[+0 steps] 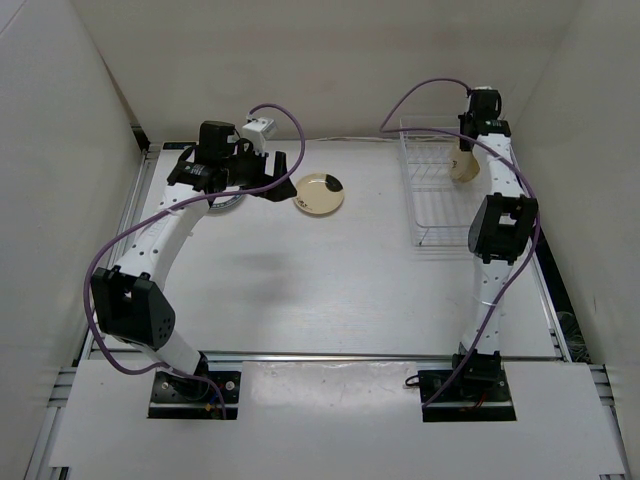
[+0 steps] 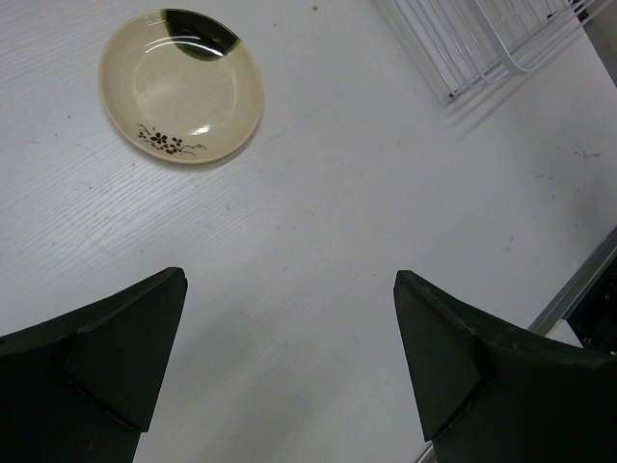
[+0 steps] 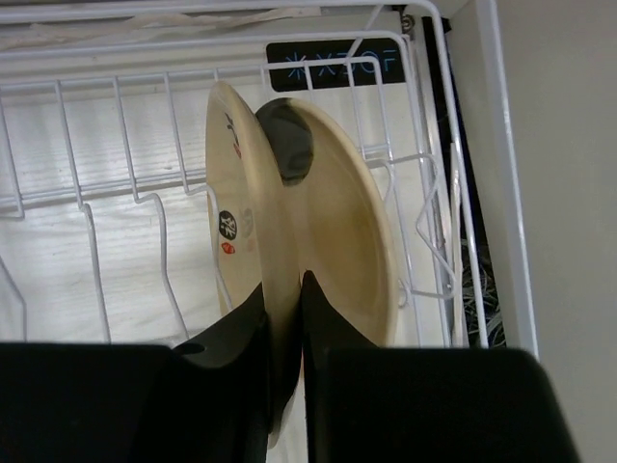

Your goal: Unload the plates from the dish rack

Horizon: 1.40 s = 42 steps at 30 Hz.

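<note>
A cream plate with a dark patch (image 1: 320, 193) lies flat on the table mid-back; it also shows in the left wrist view (image 2: 181, 85). My left gripper (image 1: 262, 176) is open and empty just left of it, fingers (image 2: 125, 357) wide apart above bare table. The white wire dish rack (image 1: 428, 210) stands at the back right. My right gripper (image 3: 285, 289) is shut on the rim of a tan plate (image 3: 333, 231) that stands on edge in the rack (image 3: 116, 125); the same plate shows from above (image 1: 462, 166).
Part of another plate's rim (image 1: 228, 205) shows under the left arm. White walls enclose the table on three sides. The rack's corner (image 2: 482, 48) reaches into the left wrist view. A metal rail (image 1: 380, 355) runs along the near table edge.
</note>
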Tool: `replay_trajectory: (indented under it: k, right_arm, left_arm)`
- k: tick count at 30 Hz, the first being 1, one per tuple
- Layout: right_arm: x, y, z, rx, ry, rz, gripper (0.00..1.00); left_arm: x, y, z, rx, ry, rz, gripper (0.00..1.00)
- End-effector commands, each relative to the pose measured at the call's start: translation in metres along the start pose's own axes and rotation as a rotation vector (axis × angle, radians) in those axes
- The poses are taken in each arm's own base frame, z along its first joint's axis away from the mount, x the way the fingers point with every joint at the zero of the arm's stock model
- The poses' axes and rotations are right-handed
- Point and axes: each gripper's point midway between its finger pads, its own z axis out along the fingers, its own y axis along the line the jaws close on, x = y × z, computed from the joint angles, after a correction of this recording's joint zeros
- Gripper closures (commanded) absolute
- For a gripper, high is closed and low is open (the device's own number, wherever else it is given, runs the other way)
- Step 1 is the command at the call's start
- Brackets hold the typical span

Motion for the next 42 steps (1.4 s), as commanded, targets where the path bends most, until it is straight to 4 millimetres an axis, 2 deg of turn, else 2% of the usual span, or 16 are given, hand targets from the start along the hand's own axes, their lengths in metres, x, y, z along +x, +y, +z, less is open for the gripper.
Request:
replay_trajectory:
  k: [1,3,4,6,7,9,12,14,16,21,25,29,31,35,38,42]
  right_arm:
    - [-0.066,-0.049,-0.071,0.198,-0.163,0.075,1.00]
    - [-0.071,-0.047,-0.082,0.240,-0.177,0.073,1.00]
    - [-0.082,-0.055,-0.098,0.266,-0.211,0.088,1.00]
    - [-0.084,-0.051,-0.111,0.303,-0.217,0.085,1.00]
    - [-0.090,-0.057,-0.126,0.317,-0.236,0.095,1.00]
    - [-0.088,-0.042,-0.136,0.292,-0.235,0.077,1.00]
    - [-0.095,-0.018,-0.172,0.178,-0.264,0.027,1.00]
    - [-0.092,0.006,-0.184,0.063,-0.256,0.009,1.00]
    - [-0.090,0.059,-0.207,-0.245,-0.257,-0.007,1.00]
    - [-0.072,0.150,-0.259,-0.804,-0.189,0.034,1.00]
    - [-0.033,0.201,-0.271,-1.066,-0.059,0.019,1.00]
    - [0.001,0.233,-0.279,-1.267,0.076,0.046,1.00]
    - [0.007,0.249,-0.289,-1.345,0.110,0.043,1.00]
    - [0.017,0.273,-0.312,-1.518,0.178,0.057,1.00]
    - [0.021,0.286,-0.325,-1.612,0.216,0.063,1.00]
    - [0.022,0.293,-0.328,-1.663,0.234,0.072,1.00]
  left_arm:
    - [-0.008,-0.008,-0.010,0.009,-0.025,0.028,0.00]
    - [-0.006,-0.009,-0.012,0.009,-0.025,0.028,0.00]
    - [-0.002,-0.006,-0.011,0.000,-0.014,0.022,0.00]
    - [0.004,-0.005,-0.009,0.000,-0.002,0.015,0.00]
    - [0.006,-0.006,-0.010,0.000,0.000,0.013,0.00]
    - [0.007,-0.006,-0.010,0.000,0.000,0.013,0.00]
    - [0.007,-0.007,-0.010,0.000,0.000,-0.011,0.00]
    - [0.004,-0.009,-0.009,0.009,-0.002,-0.022,0.00]
    - [-0.002,-0.012,-0.009,0.030,-0.011,-0.026,0.00]
    - [-0.005,-0.015,-0.005,0.058,-0.008,-0.036,0.00]
    - [-0.008,-0.018,-0.002,0.081,-0.008,-0.045,0.00]
    - [-0.003,-0.035,0.002,0.201,0.016,-0.070,0.00]
    - [-0.001,-0.050,0.001,0.297,0.030,-0.088,0.00]
    - [0.013,-0.061,0.010,0.420,0.090,-0.153,0.00]
    - [0.014,-0.077,0.007,0.546,0.116,-0.197,0.00]
    - [0.019,-0.080,0.012,0.611,0.149,-0.245,0.00]
